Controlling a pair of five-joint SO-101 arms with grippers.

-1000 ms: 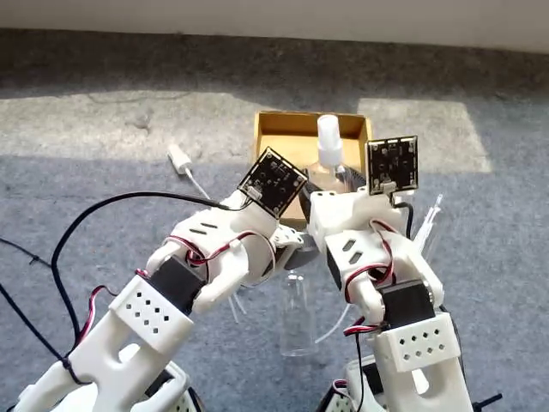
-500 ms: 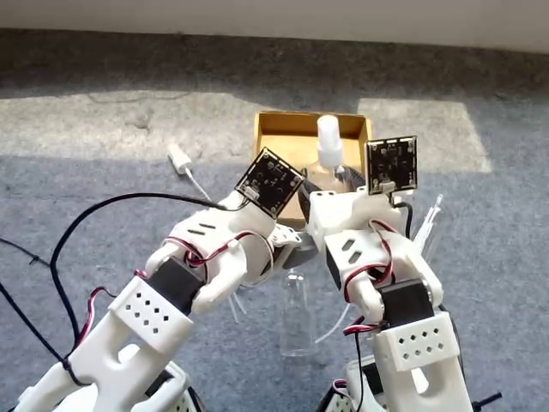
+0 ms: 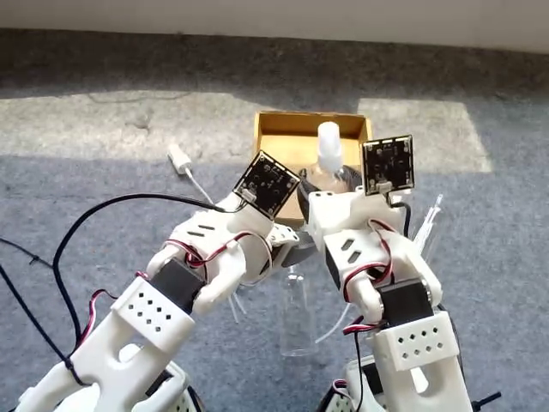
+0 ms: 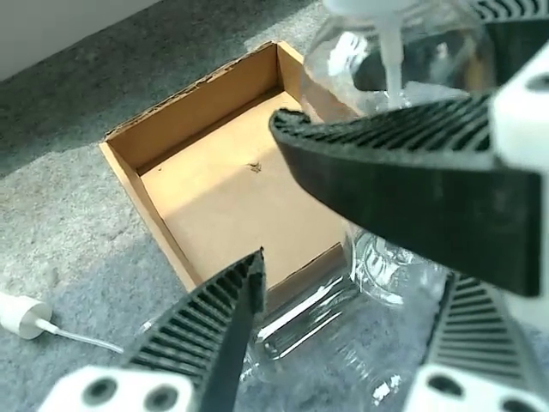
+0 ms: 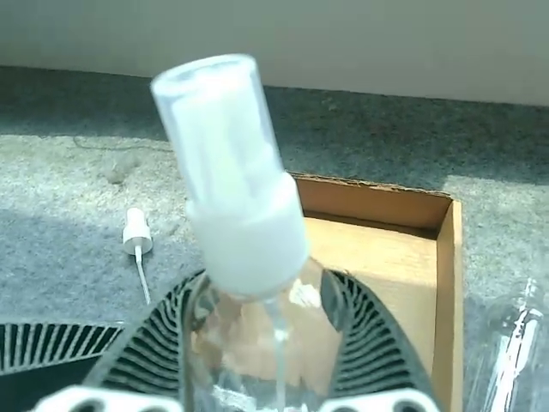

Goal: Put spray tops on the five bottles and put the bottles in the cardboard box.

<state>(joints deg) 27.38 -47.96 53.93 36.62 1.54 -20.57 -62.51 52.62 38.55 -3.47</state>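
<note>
Our right pincer (image 5: 262, 287) squeezes the bottle (image 5: 249, 360). Its spray top (image 5: 232, 172) now sits a bit nearer us, mid-frame, by the cardboard box (image 3: 287, 142). Our left pincer (image 4: 266, 189) gapes wide. We think boxing comes next.

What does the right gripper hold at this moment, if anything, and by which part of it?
The right gripper holds a clear bottle with a spray top on it. It grips the upper body, just below the spray top.
</note>
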